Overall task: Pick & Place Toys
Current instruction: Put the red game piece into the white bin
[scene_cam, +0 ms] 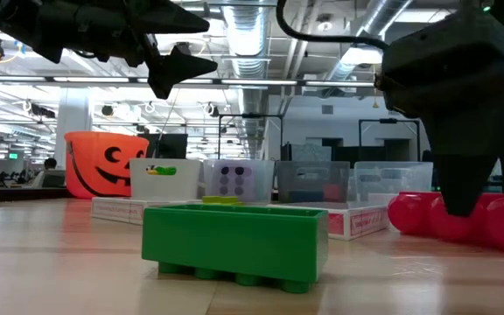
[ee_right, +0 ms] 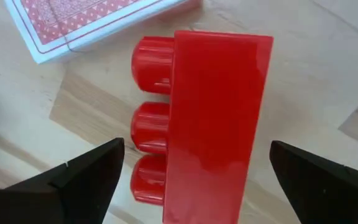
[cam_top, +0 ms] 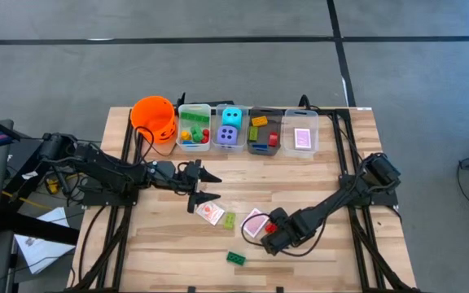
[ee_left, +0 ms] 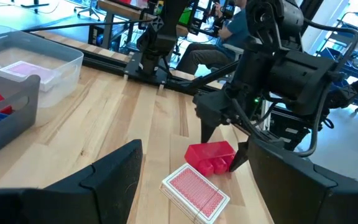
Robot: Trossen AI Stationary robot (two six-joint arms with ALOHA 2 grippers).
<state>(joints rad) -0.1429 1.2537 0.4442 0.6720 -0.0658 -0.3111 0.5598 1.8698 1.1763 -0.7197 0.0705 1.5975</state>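
Surface: wooden tabletop (cam_top: 169, 236) on a dark frame, grey floor around it; the low view looks into an open office with ceiling ducts.
Back row: orange pumpkin-face bucket (cam_top: 154, 119) at the left end, then four bins (cam_top: 248, 129) side by side, the third dark grey and the others clear.
Bin contents: first bin holds small coloured bricks (cam_top: 193, 133); second holds a cyan die (cam_top: 231, 115) and a purple die (cam_top: 229, 136); third holds more bricks (cam_top: 262, 133); fourth holds a pink-backed card (cam_top: 302, 138).
Right gripper (cam_top: 272, 238): low over the front of the tabletop, its fingers (ee_right: 89, 171) spread wide on either side of a red brick (ee_right: 210, 124), not closed on it.
Red brick: lying on its side on the wood, studs pointing sideways, just beside a pink-backed card deck (cam_top: 255, 222).
Left gripper (cam_top: 205, 186): raised above the tabletop left of centre, fingers apart and holding nothing.
Loose toys: a white card with a red picture (cam_top: 210, 213) under the left gripper, a light green brick (cam_top: 230, 220) just beside it, a dark green brick (cam_top: 236, 258) near the front edge.
Low view: the dark green brick sits closest to the camera, the red brick at the right under the right gripper.
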